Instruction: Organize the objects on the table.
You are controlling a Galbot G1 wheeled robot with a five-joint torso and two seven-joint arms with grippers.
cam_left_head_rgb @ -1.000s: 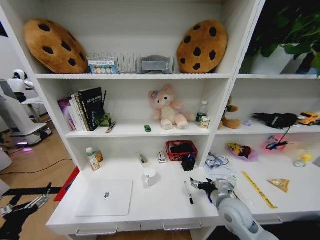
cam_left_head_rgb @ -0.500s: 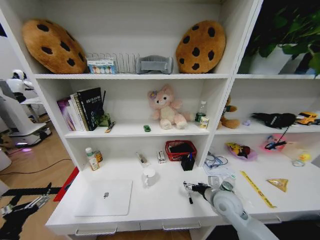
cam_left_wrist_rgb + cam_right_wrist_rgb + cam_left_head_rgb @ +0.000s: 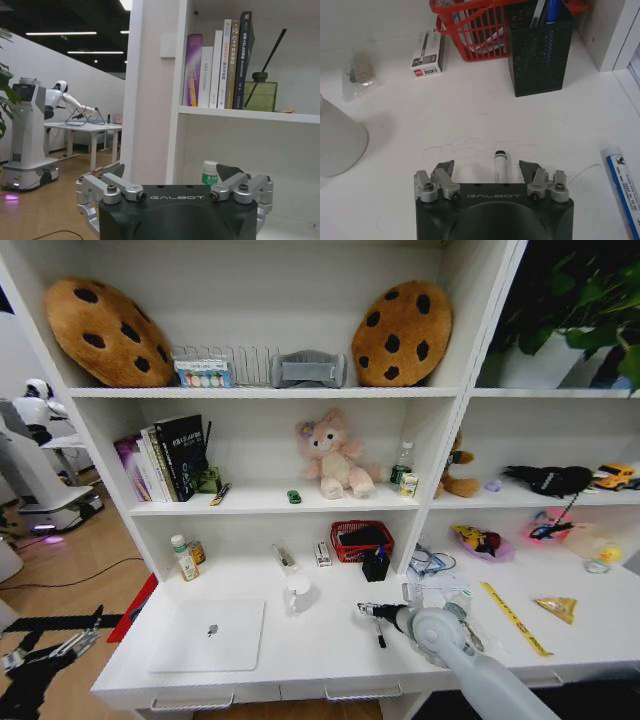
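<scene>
1. You are on the pick-up step for the black marker [image 3: 500, 167]. It lies flat on the white counter [image 3: 320, 645], toward the front edge and right of the middle, well apart from the silver laptop [image 3: 209, 635] near the front left corner.

2. Your right gripper [image 3: 487, 172] hangs over the marker with its jaws spread wide, one finger on each side of the barrel, and the white tail end shows between them. The fingers are not touching the marker, so nothing is held.

3. Your left gripper [image 3: 175, 182] is parked off the counter's left end, beside the shelf unit. Its jaws stand wide and empty.

4. For the next move, judge whether the fingers are low enough to catch the barrel. If not, lower further, then close squarely across it. The marker is round and may roll away if one finger touches first.

5. The likely goal is the black mesh pen holder [image 3: 539, 47] near the back of the counter, next to the red basket [image 3: 470, 30]. It already holds a blue pen [image 3: 551, 10], so aim for the free gap.
</scene>
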